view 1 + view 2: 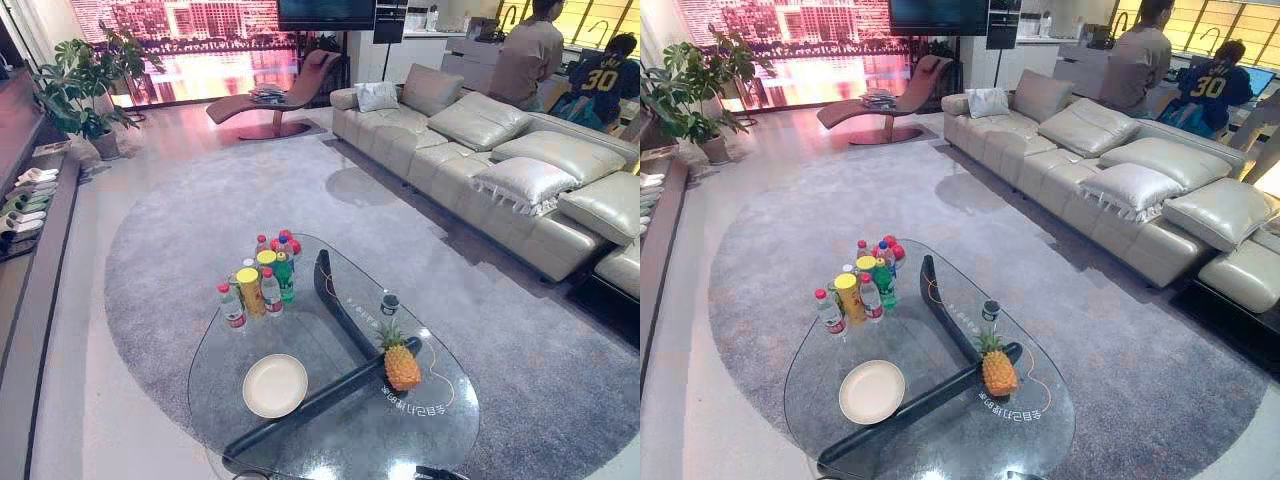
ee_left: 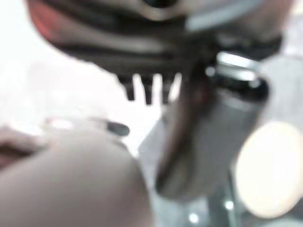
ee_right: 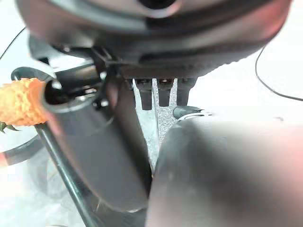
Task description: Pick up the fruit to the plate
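- Your right hand hangs above the glass table with straight, spread fingers, the thumb out to one side, and nothing between them.
- Your left hand looks the same: its fingers are in a loose straight row and it holds nothing, though its wrist view is blurred.
- The pineapple lies on its side on the glass, to the right of the plate and well apart from it, with the table's dark beam between them.
- The plate is bare and lies flat near your edge of the table.
- A cluster of bottles stands beyond the plate, apart from it.
- A small dark jar sits beyond and right of the plate.
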Robot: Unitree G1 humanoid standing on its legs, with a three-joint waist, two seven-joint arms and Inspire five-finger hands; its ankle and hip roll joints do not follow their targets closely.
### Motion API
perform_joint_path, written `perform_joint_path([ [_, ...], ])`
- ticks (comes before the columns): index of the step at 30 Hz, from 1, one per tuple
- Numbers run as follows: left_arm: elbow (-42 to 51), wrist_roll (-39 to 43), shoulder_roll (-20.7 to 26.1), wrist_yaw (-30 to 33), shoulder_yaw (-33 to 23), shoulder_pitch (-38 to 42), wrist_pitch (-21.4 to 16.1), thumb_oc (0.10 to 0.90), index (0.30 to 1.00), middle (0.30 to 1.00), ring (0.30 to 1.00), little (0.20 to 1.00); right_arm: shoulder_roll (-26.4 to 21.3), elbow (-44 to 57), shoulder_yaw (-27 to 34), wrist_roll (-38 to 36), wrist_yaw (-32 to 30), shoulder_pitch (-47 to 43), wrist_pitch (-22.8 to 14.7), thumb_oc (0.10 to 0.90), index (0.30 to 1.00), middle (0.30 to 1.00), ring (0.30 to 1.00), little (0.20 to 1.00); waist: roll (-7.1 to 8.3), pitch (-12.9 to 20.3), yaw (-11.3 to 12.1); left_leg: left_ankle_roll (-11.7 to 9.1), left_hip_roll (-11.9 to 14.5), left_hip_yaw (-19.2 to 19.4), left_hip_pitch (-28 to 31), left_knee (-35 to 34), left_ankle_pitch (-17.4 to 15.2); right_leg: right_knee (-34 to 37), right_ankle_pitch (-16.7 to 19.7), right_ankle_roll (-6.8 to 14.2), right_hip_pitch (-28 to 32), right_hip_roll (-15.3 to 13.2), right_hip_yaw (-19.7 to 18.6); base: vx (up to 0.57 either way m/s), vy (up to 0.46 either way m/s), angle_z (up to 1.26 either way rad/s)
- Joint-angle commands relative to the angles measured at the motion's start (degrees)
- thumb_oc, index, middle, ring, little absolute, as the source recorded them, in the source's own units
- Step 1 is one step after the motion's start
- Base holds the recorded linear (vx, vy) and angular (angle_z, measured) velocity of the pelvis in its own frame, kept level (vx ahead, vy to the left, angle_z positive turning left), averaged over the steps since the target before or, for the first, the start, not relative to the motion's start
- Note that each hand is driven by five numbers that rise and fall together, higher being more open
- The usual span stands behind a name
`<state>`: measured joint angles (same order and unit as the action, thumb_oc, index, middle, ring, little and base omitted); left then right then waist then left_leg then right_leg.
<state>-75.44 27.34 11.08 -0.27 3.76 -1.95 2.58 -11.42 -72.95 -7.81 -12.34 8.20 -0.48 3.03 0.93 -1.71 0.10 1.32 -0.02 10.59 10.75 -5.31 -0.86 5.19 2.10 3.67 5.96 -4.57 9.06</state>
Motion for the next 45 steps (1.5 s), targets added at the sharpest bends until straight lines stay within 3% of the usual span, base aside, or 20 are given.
perform_joint_path([
  [1, -2.56, -0.77, -1.45, 0.88, -0.13, 4.56, -0.6, 0.8, 0.9, 0.9, 0.9, 0.9, -0.12, -5.57, -0.72, 2.74, -0.21, -2.24, 0.63, 0.8, 0.9, 0.9, 0.9, 0.9, 0.24, -1.73, 1.23, -2.72, 0.42, -1.5, -0.21, 0.47, -0.91, -1.28, 0.29, 1.76, 3.04, -1.05, 0.58, 0.03, 0.02, 0.41],
  [16, -2.64, -0.89, -1.39, 0.61, -0.07, 4.03, -1.96, 0.8, 0.9, 0.9, 0.9, 0.9, -0.35, -6.63, -0.34, 2.8, -0.71, -2.55, 0.51, 0.8, 0.9, 0.9, 0.9, 0.9, 0.08, -1.71, 1.63, -2.64, 0.25, -1.89, -0.2, 0.45, -0.91, -1.11, 0.26, 1.72, 3.3, -1.1, 0.85, 0.01, 0.0, 0.0],
  [29, -3.29, 1.24, -0.81, 0.76, -0.83, 3.85, -2.21, 0.8, 0.9, 0.9, 0.9, 0.9, -1.48, -6.83, 1.74, 3.45, -12.44, -2.14, -4.34, 0.8, 0.9, 0.9, 0.9, 0.9, 0.23, -3.5, 0.93, -2.57, 0.45, -0.91, -1.27, 0.81, -0.71, -1.59, 0.65, 1.9, 1.47, -0.72, 0.16, 0.02, -0.003, 0.0],
  [36, -2.7, 3.82, -0.06, 0.43, -0.8, 4.39, -2.41, 0.8, 0.9, 0.9, 0.9, 0.9, -2.62, -3.56, 3.92, 0.01, -20.04, -3.56, -9.37, 0.8, 0.9, 0.9, 0.9, 0.9, 0.48, -6.61, 1.05, -2.22, 0.41, -0.96, -4.66, 2.24, -0.48, -2.88, 1.01, 2.08, -2.38, -0.44, -0.72, -0.04, -0.019, -0.01],
  [42, -1.31, 6.09, 0.84, -0.11, 1.48, 7.87, -2.84, 0.8, 0.9, 0.9, 0.9, 0.9, -4.28, 0.48, 4.1, -4.64, -24.58, -9.11, -12.37, 0.8, 0.9, 0.9, 0.9, 0.9, 0.94, -11.87, 1.78, -1.78, 0.12, -2.46, -9.99, 4.6, -0.02, -5.71, 1.0, 1.79, -7.73, 0.26, -1.56, -0.16, -0.045, -0.01],
  [45, 0.03, 6.98, 1.65, 0.25, 2.93, 9.49, -3.13, 0.8, 0.9, 0.9, 0.9, 0.9, -5.44, 4.07, 4.33, -7.38, -27.95, -11.76, -15.68, 0.8, 0.9, 0.9, 0.9, 0.9, 1.42, -14.6, 2.42, -1.57, 0.0, -3.25, -12.37, 5.81, 0.23, -7.36, 0.77, 1.6, -9.84, 0.74, -1.71, -0.1, -0.066, 0.03],
])
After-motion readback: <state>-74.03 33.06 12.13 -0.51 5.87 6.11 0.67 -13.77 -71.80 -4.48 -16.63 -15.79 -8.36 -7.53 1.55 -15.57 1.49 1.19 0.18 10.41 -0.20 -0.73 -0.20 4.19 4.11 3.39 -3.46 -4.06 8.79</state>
